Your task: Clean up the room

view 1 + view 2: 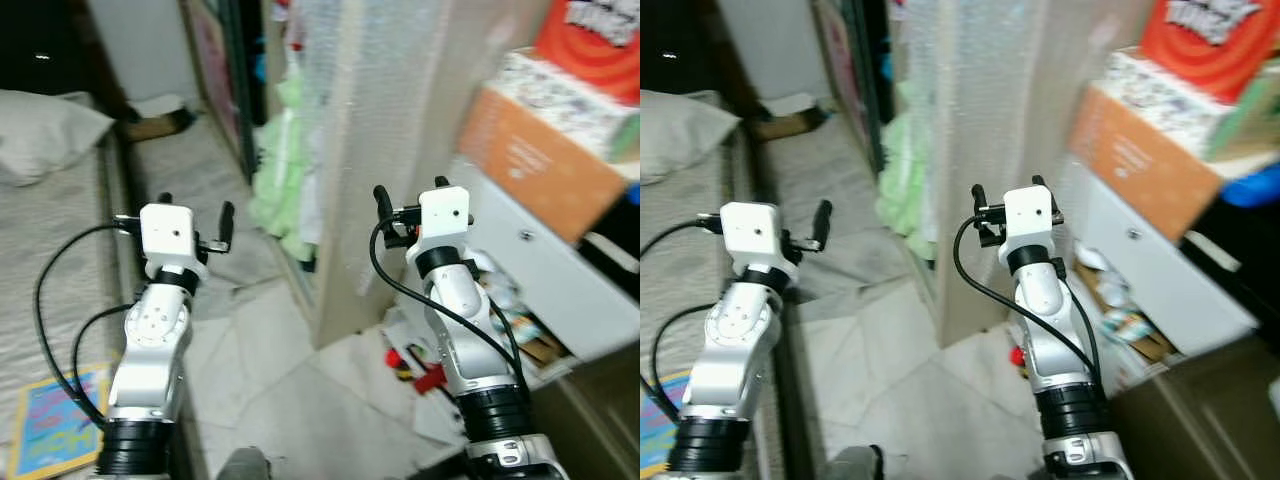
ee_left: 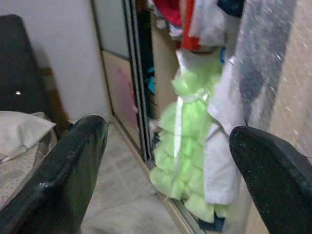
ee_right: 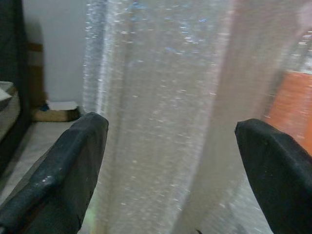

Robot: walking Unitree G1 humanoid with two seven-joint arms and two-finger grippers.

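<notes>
Lime-green ruffled dress (image 2: 187,146) — orange box (image 1: 535,165)

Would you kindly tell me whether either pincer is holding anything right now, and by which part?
Nothing is held: the left pincer and the right pincer are both open, with only air between their fingers.

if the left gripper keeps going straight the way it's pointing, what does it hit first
Most likely the light green ruffled dress hanging in the open wardrobe. The left gripper, fingers open and empty, has it centred between them, with only bare floor in between. Depth is hard to judge.
</notes>
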